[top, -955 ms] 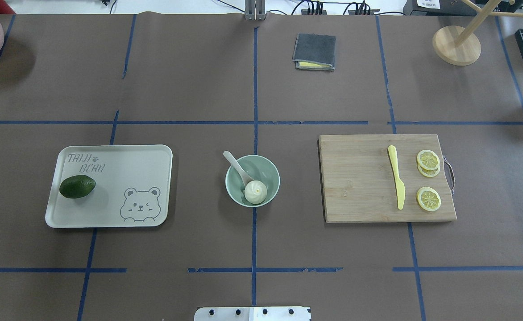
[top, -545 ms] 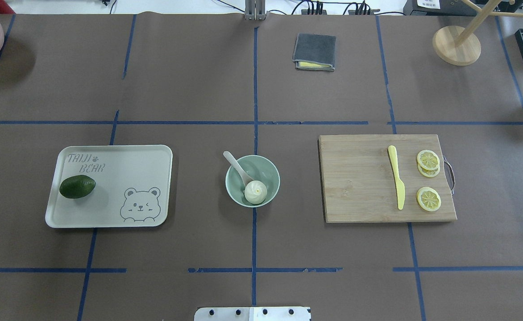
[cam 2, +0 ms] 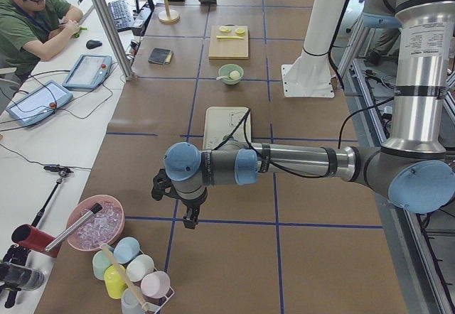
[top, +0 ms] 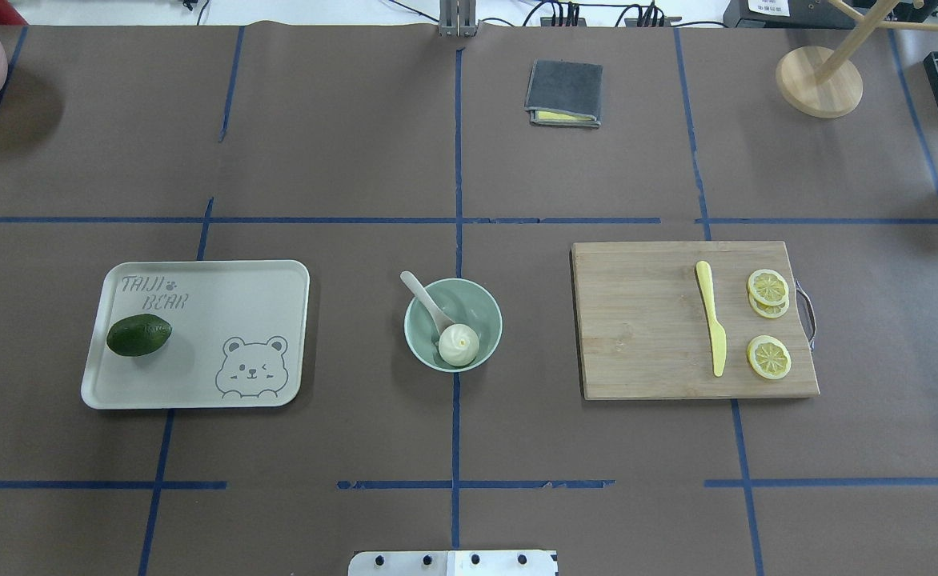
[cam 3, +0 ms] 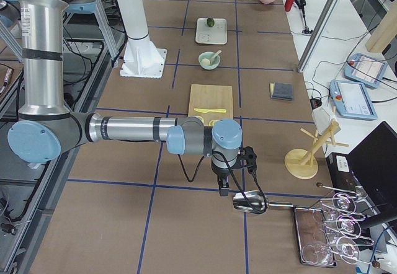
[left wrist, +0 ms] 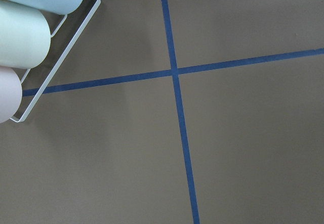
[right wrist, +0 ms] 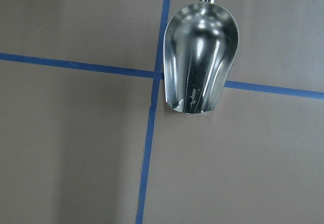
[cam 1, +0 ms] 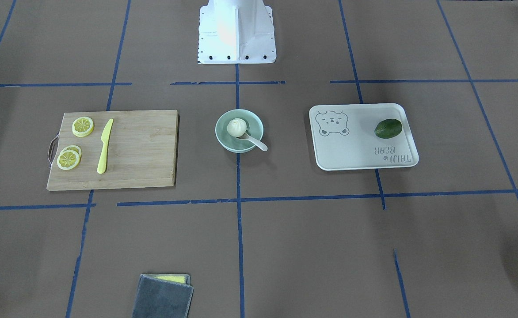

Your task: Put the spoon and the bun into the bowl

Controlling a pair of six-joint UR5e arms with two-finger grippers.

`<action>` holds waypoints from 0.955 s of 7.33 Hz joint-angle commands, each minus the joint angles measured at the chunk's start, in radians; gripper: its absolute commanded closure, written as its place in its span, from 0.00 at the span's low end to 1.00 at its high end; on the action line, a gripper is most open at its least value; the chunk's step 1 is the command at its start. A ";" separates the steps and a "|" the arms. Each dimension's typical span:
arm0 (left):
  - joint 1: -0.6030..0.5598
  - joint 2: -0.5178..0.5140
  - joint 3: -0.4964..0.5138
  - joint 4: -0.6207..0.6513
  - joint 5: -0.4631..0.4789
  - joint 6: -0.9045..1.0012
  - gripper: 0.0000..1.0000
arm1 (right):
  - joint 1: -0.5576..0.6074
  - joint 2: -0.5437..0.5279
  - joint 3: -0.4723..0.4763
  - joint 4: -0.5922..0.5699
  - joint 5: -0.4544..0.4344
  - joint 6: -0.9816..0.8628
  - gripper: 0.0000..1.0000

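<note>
From across the table [cam 1: 285, 229], the bowl [cam 1: 220, 133] is sitting in the middle, between a board [cam 1: 144, 145] and a tray [cam 1: 356, 150]. The bun [cam 1: 237, 127] is lying inside the bowl, on the side nearer my base. The spoon [cam 1: 255, 142] is resting with its scoop in the bowl against the bun. Its handle is leaning out over the rim, away from my base and toward my left. A knife [cam 1: 104, 145] and lemon slices [cam 1: 83, 126] are lying on the board, and a lime [cam 1: 388, 128] is sitting on the tray.

From overhead, neither of my arms is reaching into the frame. A folded cloth [top: 563, 90] is lying at the far side.

From the left end, my left arm is stretching low across the table, well apart from the bowl. My left fingers [cam 2: 190, 219] are pointing down near a rack of cups [cam 2: 131, 268]. I cannot tell whether they are spread or pressed together.

From the right end, my right fingers [cam 3: 222, 190] are hanging just beside a metal scoop [cam 3: 249, 201], also well apart from the bowl. I cannot tell their state here either.

My left wrist camera is looking down at crossed tape [left wrist: 174, 72], with the cups at its corner.

My right wrist camera is looking down on the scoop, which is lying over a tape crossing.
</note>
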 commanded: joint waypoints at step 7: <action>0.000 0.000 0.001 -0.012 0.002 0.000 0.00 | 0.000 0.000 0.001 0.000 0.000 0.000 0.00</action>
